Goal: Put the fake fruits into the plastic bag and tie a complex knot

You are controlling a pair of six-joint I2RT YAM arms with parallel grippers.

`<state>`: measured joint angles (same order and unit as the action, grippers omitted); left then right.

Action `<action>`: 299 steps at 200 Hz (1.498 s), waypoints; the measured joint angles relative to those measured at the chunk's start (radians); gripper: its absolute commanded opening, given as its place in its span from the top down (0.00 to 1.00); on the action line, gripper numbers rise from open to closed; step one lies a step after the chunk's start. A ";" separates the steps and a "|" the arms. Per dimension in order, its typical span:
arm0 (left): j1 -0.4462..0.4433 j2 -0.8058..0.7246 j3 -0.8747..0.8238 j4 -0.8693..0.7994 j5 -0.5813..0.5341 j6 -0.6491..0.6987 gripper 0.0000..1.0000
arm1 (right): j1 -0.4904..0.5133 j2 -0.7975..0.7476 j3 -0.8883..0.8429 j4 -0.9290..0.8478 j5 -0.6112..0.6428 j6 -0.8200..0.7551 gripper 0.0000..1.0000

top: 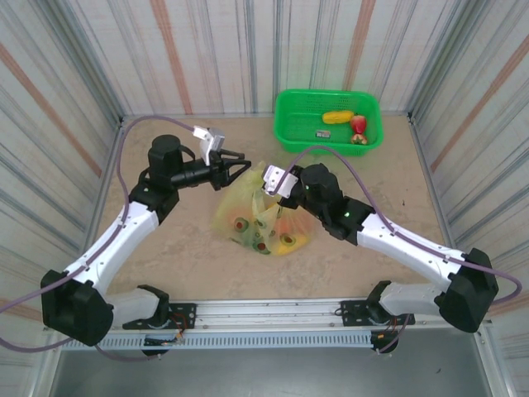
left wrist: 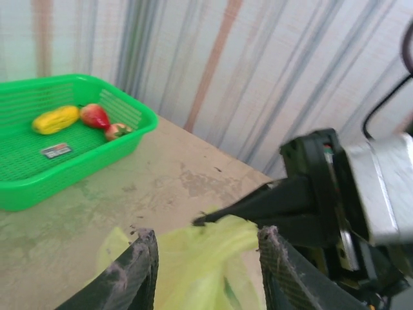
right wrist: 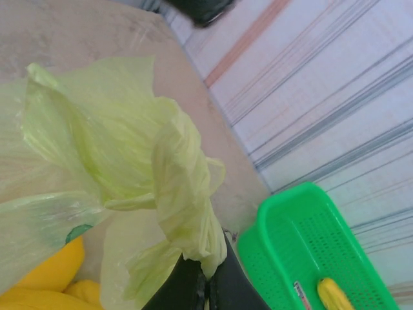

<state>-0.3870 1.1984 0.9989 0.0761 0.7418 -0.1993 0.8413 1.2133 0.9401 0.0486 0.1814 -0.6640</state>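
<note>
The yellow-green plastic bag (top: 263, 222) lies mid-table with fake fruits (top: 287, 242) showing through it, yellow ones (right wrist: 45, 279) among them. Its handle strips are twisted round each other into a loose knot (right wrist: 179, 177). My right gripper (right wrist: 210, 279) is shut on the strip's lower end, and from above it (top: 270, 184) sits at the bag's top. My left gripper (left wrist: 208, 244) is open just left of the bag top (top: 242, 168). Bag plastic (left wrist: 213, 258) lies just beyond its fingertips (left wrist: 139, 265), unclamped. The right gripper's black fingertips (left wrist: 205, 218) pinch the plastic just ahead.
A green mesh basket (top: 289, 124) stands at the back right, holding a yellow fruit (top: 337, 117), a red one (top: 359, 124) and a small label (top: 322, 132). Striped walls close in the table on three sides. Both arms' cables arc over the table.
</note>
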 measured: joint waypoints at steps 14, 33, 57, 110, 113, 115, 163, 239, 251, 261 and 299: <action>-0.013 -0.005 0.000 -0.033 -0.070 -0.013 0.80 | 0.000 0.002 0.000 0.002 -0.016 -0.003 1.00; -0.095 -0.032 0.018 -0.143 -0.191 -0.001 0.83 | 0.000 0.007 0.000 -0.001 -0.043 -0.002 1.00; -0.161 -0.092 0.068 -0.277 -0.254 -0.028 0.82 | 0.000 0.007 0.003 -0.012 -0.076 0.002 1.00; -0.045 -0.304 0.013 -0.419 -0.232 -0.275 0.67 | -0.002 0.008 0.024 -0.047 -0.130 0.008 1.00; -0.044 -0.309 0.005 -0.419 -0.225 -0.288 0.67 | -0.002 0.008 0.026 -0.049 -0.132 0.008 1.00; -0.044 -0.312 -0.001 -0.420 -0.219 -0.297 0.67 | -0.002 0.008 0.027 -0.050 -0.133 0.009 1.00; -0.045 -0.221 -0.055 -0.428 -0.088 -0.407 0.57 | -0.002 0.008 0.045 -0.071 -0.161 0.027 1.00; -0.045 -0.168 -0.119 -0.282 0.013 -0.561 0.56 | 0.004 0.010 0.064 -0.100 -0.169 0.027 1.00; -0.045 -0.173 -0.136 -0.241 0.024 -0.575 0.56 | 0.004 0.011 0.064 -0.103 -0.173 0.027 1.00; -0.045 -0.180 -0.152 -0.219 0.026 -0.587 0.53 | 0.004 0.012 0.064 -0.103 -0.177 0.027 1.00; -0.044 -0.188 -0.174 -0.172 0.029 -0.611 0.47 | 0.011 0.015 0.064 -0.103 -0.183 0.027 1.00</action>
<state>-0.4309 1.0107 0.8253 -0.0956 0.7708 -0.8101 0.8520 1.2282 1.0046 -0.0544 -0.0021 -0.6369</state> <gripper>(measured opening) 0.525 0.045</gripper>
